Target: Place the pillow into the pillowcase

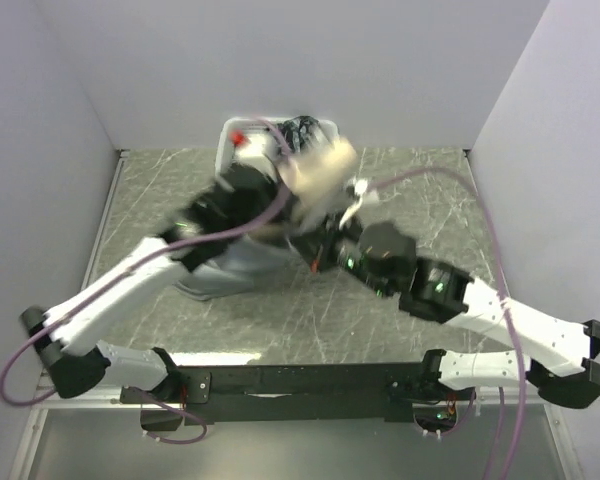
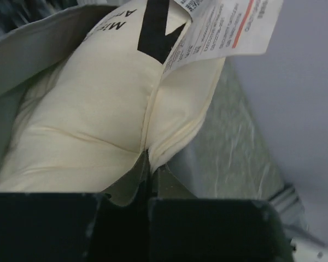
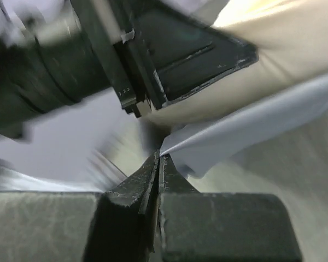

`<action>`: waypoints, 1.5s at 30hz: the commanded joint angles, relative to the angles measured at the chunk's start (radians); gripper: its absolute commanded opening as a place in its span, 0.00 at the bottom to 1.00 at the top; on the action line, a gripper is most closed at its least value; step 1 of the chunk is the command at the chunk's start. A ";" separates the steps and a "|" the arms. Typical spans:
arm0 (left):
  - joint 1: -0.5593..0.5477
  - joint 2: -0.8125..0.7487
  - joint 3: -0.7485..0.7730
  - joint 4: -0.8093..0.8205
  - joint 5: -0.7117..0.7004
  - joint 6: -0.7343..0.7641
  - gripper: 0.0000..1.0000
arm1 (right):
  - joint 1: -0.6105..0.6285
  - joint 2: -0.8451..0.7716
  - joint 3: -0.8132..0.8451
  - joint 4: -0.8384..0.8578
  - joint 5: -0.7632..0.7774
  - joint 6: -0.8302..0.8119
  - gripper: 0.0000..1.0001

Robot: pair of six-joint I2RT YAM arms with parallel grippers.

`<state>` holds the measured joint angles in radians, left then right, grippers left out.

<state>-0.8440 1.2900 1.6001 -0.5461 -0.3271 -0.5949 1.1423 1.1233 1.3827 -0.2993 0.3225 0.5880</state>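
The cream pillow (image 1: 318,165) is held up above the table's far middle; its lower part sits in the grey pillowcase (image 1: 230,265). In the left wrist view the pillow (image 2: 87,125) shows black print and a white label (image 2: 229,27), with pillowcase fabric (image 2: 33,49) round its left side. My left gripper (image 2: 151,159) is shut on the pillow's seam; in the top view it (image 1: 280,185) is at the pillow's left. My right gripper (image 3: 159,155) is shut on the pillowcase's edge (image 3: 240,131), just below the left gripper's black body (image 3: 169,49); in the top view it (image 1: 328,245) is under the pillow.
A white basket (image 1: 225,135) with dark cloth (image 1: 302,128) stands at the back, right behind the pillow. White walls close the table on three sides. The table (image 1: 420,200) is grey-green with a marbled pattern. Purple cables loop over both arms.
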 commanded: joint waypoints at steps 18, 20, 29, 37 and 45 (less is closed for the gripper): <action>-0.156 -0.043 -0.430 0.061 0.004 -0.229 0.79 | -0.015 -0.594 -0.901 -0.270 0.178 0.546 1.00; -0.158 -0.050 -0.416 0.009 -0.047 -0.214 0.80 | -0.044 -0.547 -0.889 -0.181 0.110 0.520 1.00; -0.184 0.051 -0.448 -0.098 -0.076 -0.154 0.68 | -0.099 -0.401 -0.948 -0.088 0.057 0.558 1.00; -0.207 0.309 -0.306 -0.117 -0.240 -0.094 0.80 | -0.208 -0.484 -1.130 0.121 -0.068 0.570 1.00; -0.195 0.619 0.004 -0.225 -0.446 -0.022 0.77 | -0.250 -0.425 -1.146 0.230 -0.129 0.561 1.00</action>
<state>-1.0466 1.8145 1.4734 -0.7265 -0.6556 -0.6807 0.9150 0.6701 0.2539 -0.1894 0.2256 1.1515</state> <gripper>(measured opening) 0.815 0.996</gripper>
